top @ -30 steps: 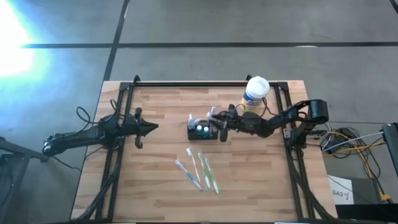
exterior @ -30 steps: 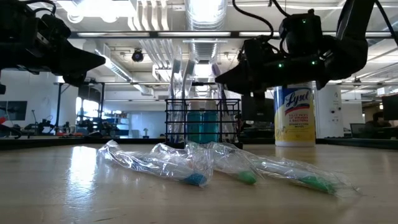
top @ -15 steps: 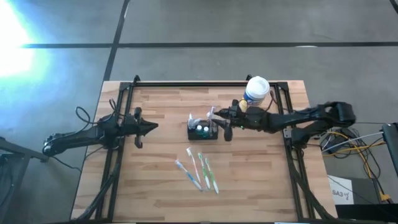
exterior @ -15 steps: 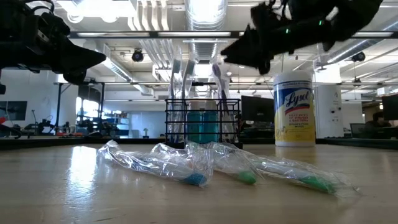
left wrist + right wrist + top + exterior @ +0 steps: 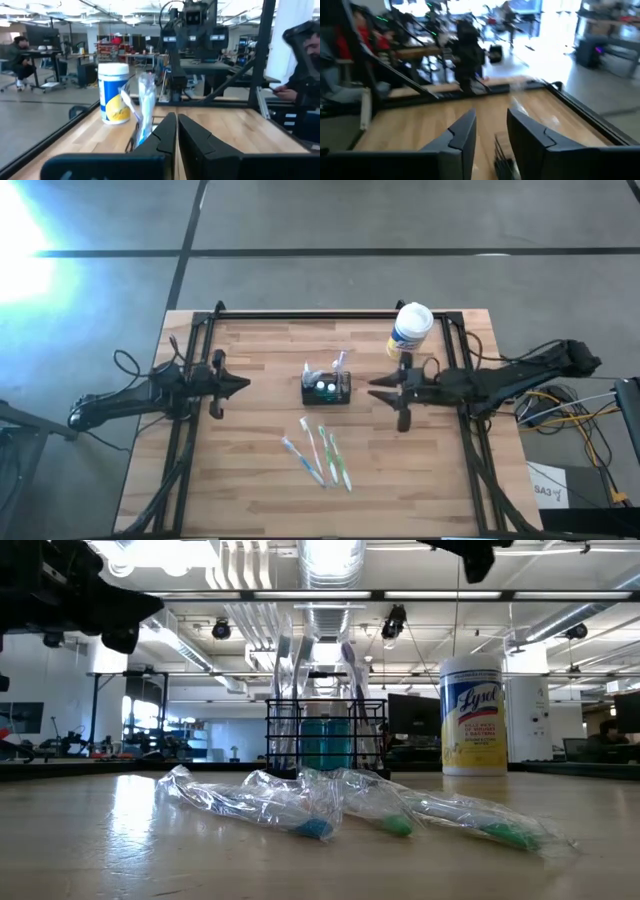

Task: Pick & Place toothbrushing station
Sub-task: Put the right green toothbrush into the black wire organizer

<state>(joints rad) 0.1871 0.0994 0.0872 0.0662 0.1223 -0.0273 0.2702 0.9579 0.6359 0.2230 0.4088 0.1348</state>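
Note:
The black wire-mesh caddy [image 5: 327, 389] stands on its base at the table's middle and holds wrapped toothbrushes upright [image 5: 345, 690] and two white-capped teal bottles. It also shows in the left wrist view [image 5: 137, 140] and at the lower edge of the right wrist view [image 5: 503, 152]. My right gripper [image 5: 374, 390] is open and empty, up in the air to the right of the caddy. My left gripper [image 5: 244, 384] is shut and empty, above the table to the left of the caddy.
Four wrapped toothbrushes [image 5: 320, 455] lie on the table near of the caddy. A white-and-yellow wipes tub [image 5: 410, 328] stands at the far right. A black frame [image 5: 330, 316] runs along the table's edges. People sit beyond the table [image 5: 305, 65].
My right gripper has drawn back from the caddy's right side toward the table's right edge and gone up, nearly out of the low view. The caddy stays where it was. My left gripper has risen a little.

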